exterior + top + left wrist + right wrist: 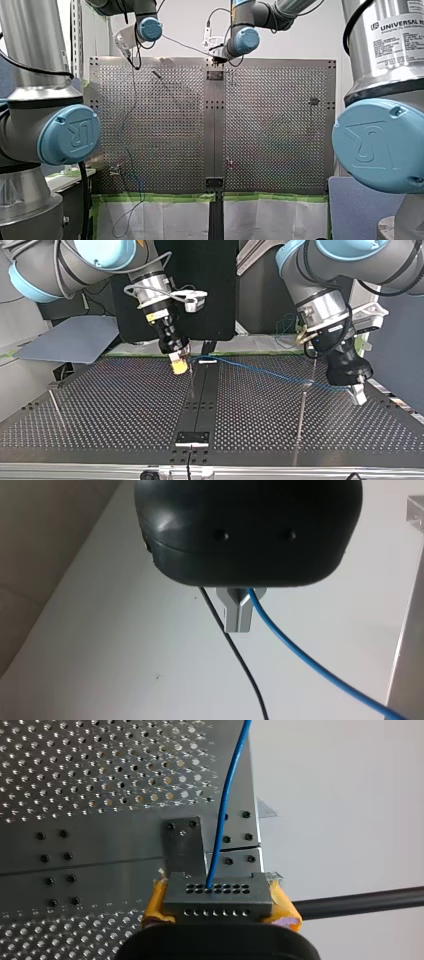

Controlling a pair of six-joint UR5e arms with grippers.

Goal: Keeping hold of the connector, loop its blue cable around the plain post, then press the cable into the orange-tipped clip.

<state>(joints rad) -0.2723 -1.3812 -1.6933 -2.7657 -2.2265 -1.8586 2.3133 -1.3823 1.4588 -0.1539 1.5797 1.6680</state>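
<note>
In the right wrist view my right gripper (217, 917) is shut, its yellow pads (156, 905) clamping a grey connector (217, 896); a blue cable (227, 805) leaves its face. In the top view that gripper (179, 365) hangs well above the plate near the middle strip. From there the blue cable (260, 371) runs across to my left gripper (357, 394) at the right. The left wrist view shows the metal fingers (237, 612) shut on the blue cable (300, 652). The cable passes by the top of an upright plain post (301, 415).
Another thin post (55, 407) stands at the top view's left, a slim one (192, 385) beside the middle strip. The perforated plate (165, 130) carries a small fitting (313, 101) at the front view's right. A black cable (242, 670) hangs by the left fingers.
</note>
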